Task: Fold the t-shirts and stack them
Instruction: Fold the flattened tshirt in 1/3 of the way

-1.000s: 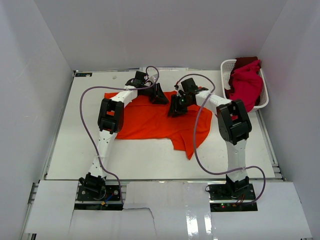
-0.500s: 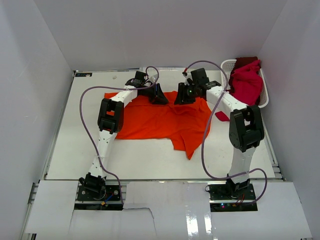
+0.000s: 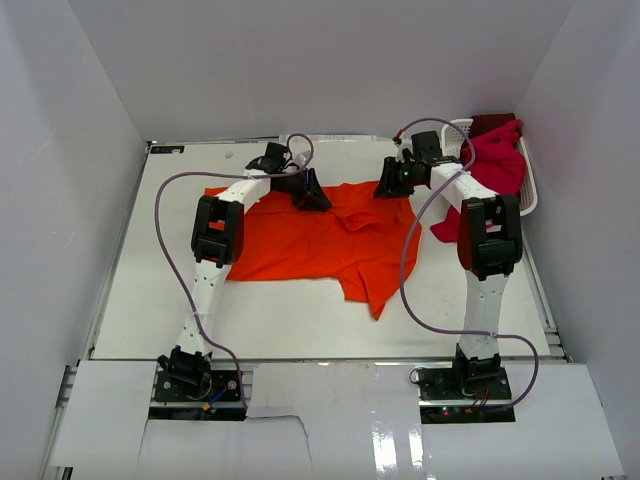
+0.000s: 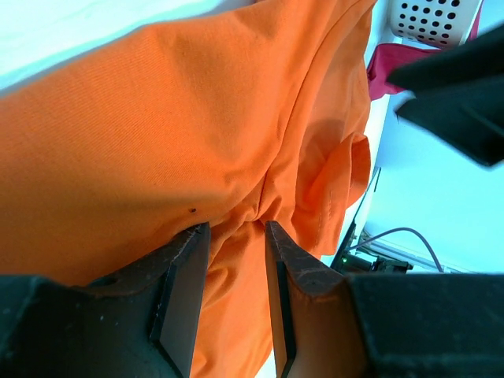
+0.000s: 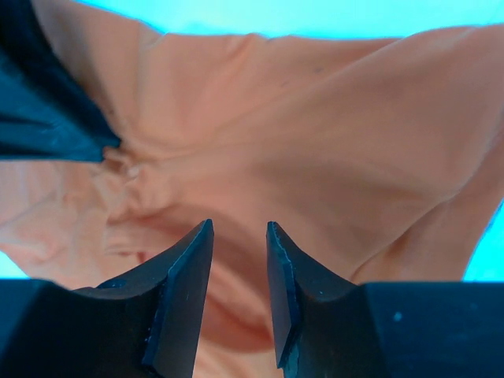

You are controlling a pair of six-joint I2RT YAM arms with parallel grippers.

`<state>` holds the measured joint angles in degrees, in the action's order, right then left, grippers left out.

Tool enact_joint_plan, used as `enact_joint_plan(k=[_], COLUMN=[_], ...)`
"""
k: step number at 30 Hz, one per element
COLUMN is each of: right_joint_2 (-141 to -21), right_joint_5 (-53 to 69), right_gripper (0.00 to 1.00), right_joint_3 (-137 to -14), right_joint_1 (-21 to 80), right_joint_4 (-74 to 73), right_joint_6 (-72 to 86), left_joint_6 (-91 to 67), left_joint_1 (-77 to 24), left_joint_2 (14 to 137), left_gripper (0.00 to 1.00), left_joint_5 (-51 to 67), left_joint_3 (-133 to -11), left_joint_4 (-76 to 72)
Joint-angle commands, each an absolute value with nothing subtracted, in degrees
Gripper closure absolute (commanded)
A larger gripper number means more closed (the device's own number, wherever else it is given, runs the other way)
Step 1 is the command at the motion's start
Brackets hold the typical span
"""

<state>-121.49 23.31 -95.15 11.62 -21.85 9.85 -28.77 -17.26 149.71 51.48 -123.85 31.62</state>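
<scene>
Top view, progress: the orange t-shirt [image 3: 310,245] is lying spread but rumpled mid-table with no fold showing. The crimson t-shirt [image 3: 495,165] and dark red t-shirt [image 3: 488,122] are sitting in the basket [image 3: 450,135]. Nothing is stacked yet.
Top view, room: the table [image 3: 150,300] is showing bare room left of and nearer than the shirt. The far edge and the basket are crowding the right arm.
Left wrist: the left gripper [image 4: 232,228] is sitting on a gathered orange fold, jaws narrow.
Right wrist: the right gripper [image 5: 240,228] is sitting narrow over orange cloth, possibly gripping it; can't tell.
</scene>
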Motion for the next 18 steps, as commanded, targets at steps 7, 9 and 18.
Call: enact_joint_plan(k=[7, 9, 18], right_joint_2=[-129.0, -131.3, -135.4], right_joint_5=[26.7, 25.7, 16.3], right_gripper=[0.60, 0.60, 0.60], right_joint_3=[-104.6, -106.0, -107.3], right_joint_1=[9.8, 9.8, 9.8], right_joint_4=[-14.8, -14.3, -10.7], right_joint_6=[8.7, 9.0, 8.8], left_joint_6=[-25.7, -25.6, -25.0], left_joint_1=[-15.7, -15.7, -15.7], left_joint_2=[145.7, 145.8, 145.5], left_gripper=[0.54, 0.54, 0.54], left_joint_5=[46.7, 46.8, 46.4], left_joint_3=[-121.7, -121.6, -121.6], left_joint_4=[36.1, 36.1, 36.8])
